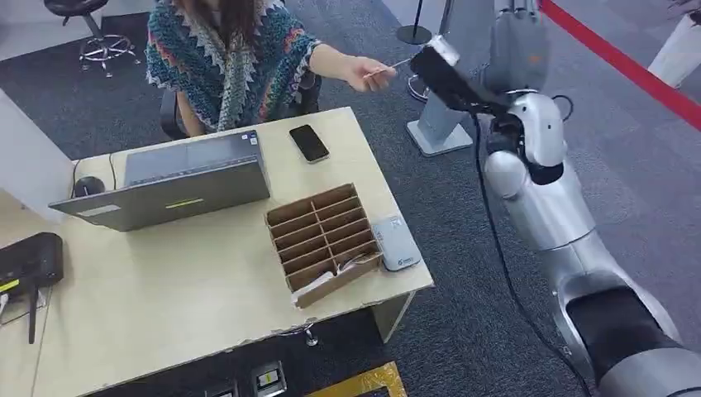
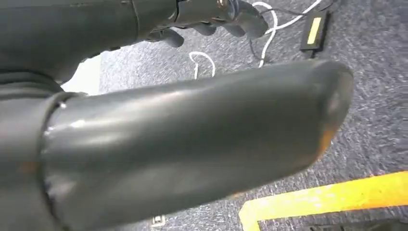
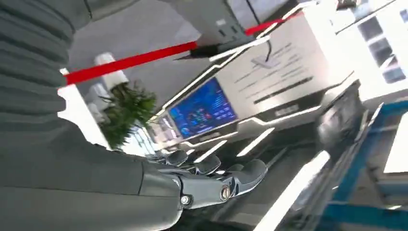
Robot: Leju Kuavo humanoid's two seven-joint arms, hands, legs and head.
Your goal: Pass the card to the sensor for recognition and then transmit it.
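A person in a patterned shawl sits behind the desk [image 1: 182, 289] and pinches a thin white card [image 1: 395, 66] in an outstretched hand [image 1: 365, 74]. My right hand [image 1: 517, 41] is raised high beside the desk's far right corner, just right of the card and apart from it. In the right wrist view its fingers [image 3: 216, 175] lie loosely extended with nothing in them. The grey card sensor [image 1: 397, 243] lies on the desk's right edge. My left hand [image 2: 192, 139] hangs over the carpet, its fingers [image 2: 216, 19] apart and holding nothing.
A brown cardboard divider box [image 1: 325, 240] with some cards sits next to the sensor. A grey laptop [image 1: 174, 182], a black phone [image 1: 309, 142], a mouse [image 1: 87, 186] and a black router [image 1: 29, 263] share the desk. A red barrier belt [image 1: 628, 66] runs at right.
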